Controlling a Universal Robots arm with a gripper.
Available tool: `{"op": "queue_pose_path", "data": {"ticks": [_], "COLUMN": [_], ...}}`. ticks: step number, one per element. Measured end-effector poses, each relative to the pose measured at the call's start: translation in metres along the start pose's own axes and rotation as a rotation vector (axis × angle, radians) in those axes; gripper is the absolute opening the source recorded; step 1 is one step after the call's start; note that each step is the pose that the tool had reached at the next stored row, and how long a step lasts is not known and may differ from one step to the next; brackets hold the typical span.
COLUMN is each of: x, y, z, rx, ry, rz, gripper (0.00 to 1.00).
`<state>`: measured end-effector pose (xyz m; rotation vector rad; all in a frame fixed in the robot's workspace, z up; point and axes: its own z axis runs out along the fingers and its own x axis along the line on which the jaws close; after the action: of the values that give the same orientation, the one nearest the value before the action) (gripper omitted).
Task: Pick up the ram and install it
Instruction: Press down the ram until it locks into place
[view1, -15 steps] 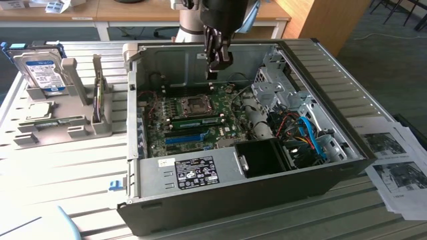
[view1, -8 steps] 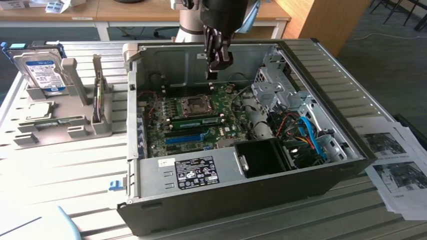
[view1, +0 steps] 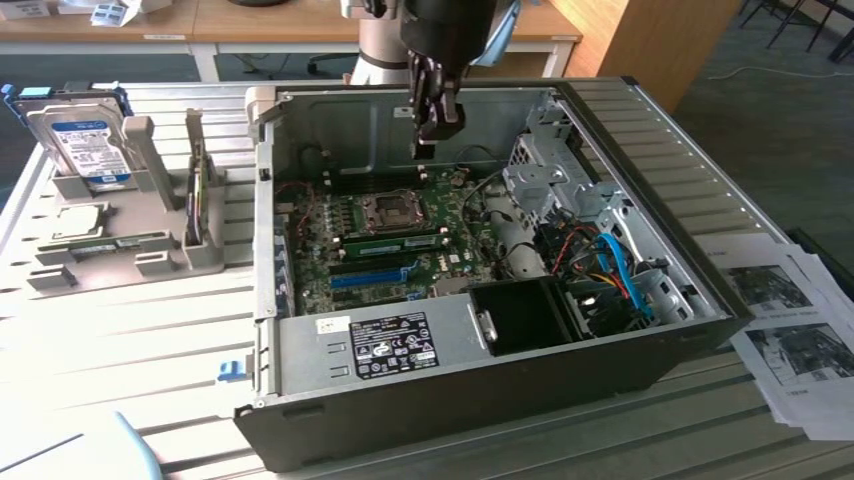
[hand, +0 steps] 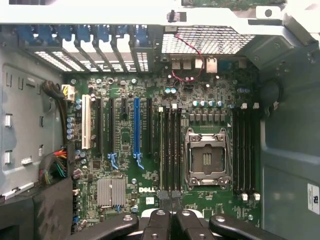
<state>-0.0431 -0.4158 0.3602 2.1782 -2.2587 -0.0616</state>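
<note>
The ram (view1: 398, 243) is seen as a long, narrow green stick with a pale label along its side. It is stood on its long edge in a motherboard slot inside the open case, just beside the processor socket, and is held by nothing.
</note>
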Motion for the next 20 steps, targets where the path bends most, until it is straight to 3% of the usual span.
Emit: {"op": "queue_pose_path", "data": {"ticks": [20], "x": [0.0001], "y": [0.0000], "z": [0.0005], "rx": [0.0075], "ry": [-0.0090], "rz": [0.300], "gripper": [0.09]}}
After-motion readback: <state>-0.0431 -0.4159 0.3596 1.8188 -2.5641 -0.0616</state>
